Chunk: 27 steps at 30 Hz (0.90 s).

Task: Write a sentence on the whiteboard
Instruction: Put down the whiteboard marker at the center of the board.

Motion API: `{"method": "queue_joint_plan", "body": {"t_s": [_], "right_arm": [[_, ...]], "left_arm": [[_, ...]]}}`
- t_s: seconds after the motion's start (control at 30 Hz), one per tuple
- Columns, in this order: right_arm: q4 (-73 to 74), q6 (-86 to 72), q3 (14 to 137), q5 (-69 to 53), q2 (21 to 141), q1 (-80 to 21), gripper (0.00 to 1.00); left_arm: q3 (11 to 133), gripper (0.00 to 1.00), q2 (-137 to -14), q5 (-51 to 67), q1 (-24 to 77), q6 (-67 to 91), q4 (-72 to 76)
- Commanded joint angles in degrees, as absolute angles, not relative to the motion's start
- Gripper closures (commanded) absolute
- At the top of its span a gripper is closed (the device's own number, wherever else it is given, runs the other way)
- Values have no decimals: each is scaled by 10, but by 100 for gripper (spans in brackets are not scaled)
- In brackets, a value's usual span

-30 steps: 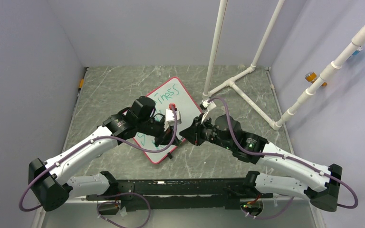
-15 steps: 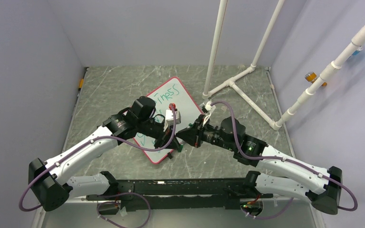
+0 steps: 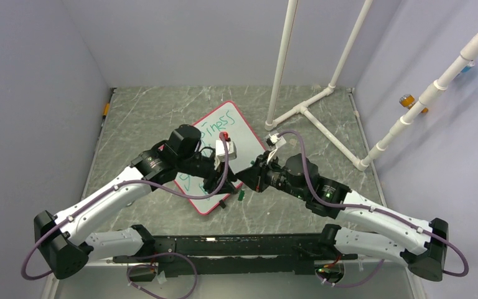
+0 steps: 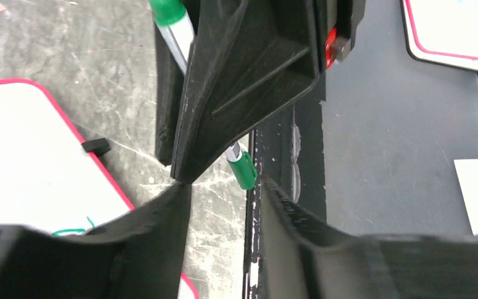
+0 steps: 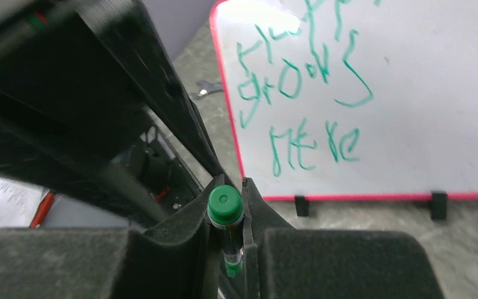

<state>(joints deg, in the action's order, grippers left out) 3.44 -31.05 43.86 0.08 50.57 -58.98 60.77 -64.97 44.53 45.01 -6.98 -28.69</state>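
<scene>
Marker (image 5: 225, 204) looks light, stiff and slick; right end effector (image 5: 229, 187) pinches its barrel, left end effector (image 4: 225, 187) gapes empty. Whiteboard (image 3: 227, 128) probably slides easily.

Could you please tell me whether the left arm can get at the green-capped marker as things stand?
Probably yes: the slim green-capped marker pokes out of the right tool, which is shut on it, just at the open left tool, with nothing between them.

I see a white rectangular whiteboard (image 5: 423, 112), red-pink framed, with a green handwritten sentence (image 5: 299, 87), a green-capped marker pen (image 5: 225, 205), and a marbled worktop (image 3: 155, 112), grey veined with white.
</scene>
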Motion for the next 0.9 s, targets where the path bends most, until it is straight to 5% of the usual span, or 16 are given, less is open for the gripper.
{"method": "queue_joint_plan", "body": {"t_s": [0.0,0.1,0.2,0.23,0.5,0.87], "right_arm": [[145,-369,475,84,508,-598,100],[211,-417,487,164,504,-598,100],[284,-486,494,239,506,-597,100],[305,-512,493,260,508,-596,100],[371,-640,450,292,558,-564,100],[281,-614,400,204,678,-445,100]], "left_arm": [[627,44,-622,353,451,-85,-244],[618,31,-616,305,448,-87,-262],[600,3,-601,247,446,-81,-260],[594,1,-594,222,446,-76,-257],[543,1,-535,49,443,-41,-233],[482,1,-478,-109,443,-4,-208]]}}
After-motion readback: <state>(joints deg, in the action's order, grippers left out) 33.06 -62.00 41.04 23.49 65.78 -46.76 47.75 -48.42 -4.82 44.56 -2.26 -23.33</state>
